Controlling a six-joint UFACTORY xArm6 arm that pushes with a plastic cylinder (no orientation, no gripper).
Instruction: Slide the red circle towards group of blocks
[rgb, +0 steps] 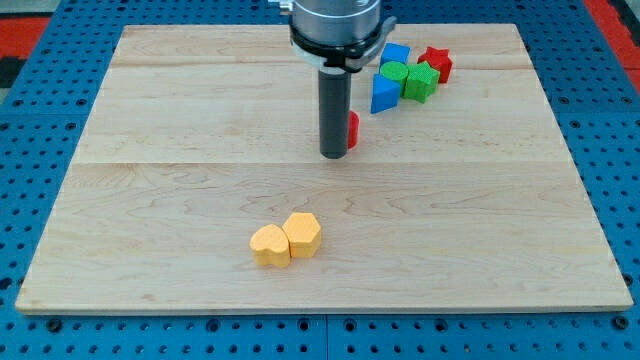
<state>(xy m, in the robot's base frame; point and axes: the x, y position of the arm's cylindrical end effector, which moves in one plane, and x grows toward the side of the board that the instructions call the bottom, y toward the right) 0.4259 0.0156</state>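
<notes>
The red circle (353, 129) lies on the wooden board, mostly hidden behind my rod; only its right edge shows. My tip (333, 155) rests on the board just left of and touching or nearly touching the red circle. The group of blocks lies up and to the right: a blue triangle (384, 95), a green circle (394, 73), a green block (421, 82), a blue block (396, 54) and a red star (436, 63).
Two yellow blocks, a heart (269, 245) and a hexagon (302, 235), sit side by side near the view's bottom centre. The wooden board (150, 180) lies on a blue perforated table.
</notes>
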